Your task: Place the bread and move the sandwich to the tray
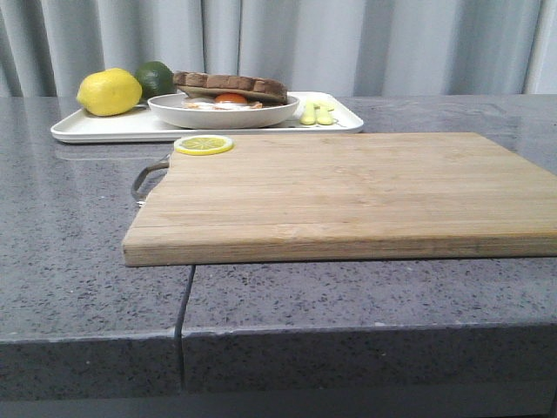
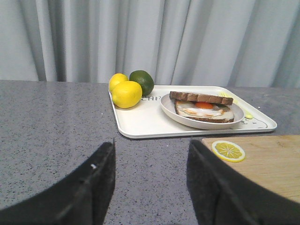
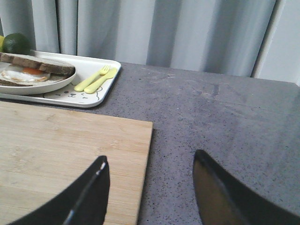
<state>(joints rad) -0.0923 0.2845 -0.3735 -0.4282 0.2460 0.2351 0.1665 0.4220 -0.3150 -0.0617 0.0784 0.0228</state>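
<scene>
The sandwich (image 1: pixel 230 88), a fried egg between brown-crusted bread slices, lies on a round white plate (image 1: pixel 174 111) that stands on the white tray (image 1: pixel 96 128) at the back left. It also shows in the left wrist view (image 2: pixel 202 106) and the right wrist view (image 3: pixel 29 71). The top bread slice (image 2: pixel 200 97) lies over the egg. My left gripper (image 2: pixel 151 149) is open and empty above bare counter, short of the tray (image 2: pixel 140 122). My right gripper (image 3: pixel 150 161) is open and empty above the right edge of the cutting board (image 3: pixel 56 154). Neither gripper shows in the front view.
A tan wooden cutting board (image 1: pixel 348 192) fills the table's middle, with a lemon slice (image 1: pixel 203 144) at its back left corner. Two lemons (image 2: pixel 125 93) and a lime (image 2: pixel 143 80) sit on the tray's left end. A yellow fork and spoon (image 3: pixel 96 80) lie on its right end. Grey curtains hang behind.
</scene>
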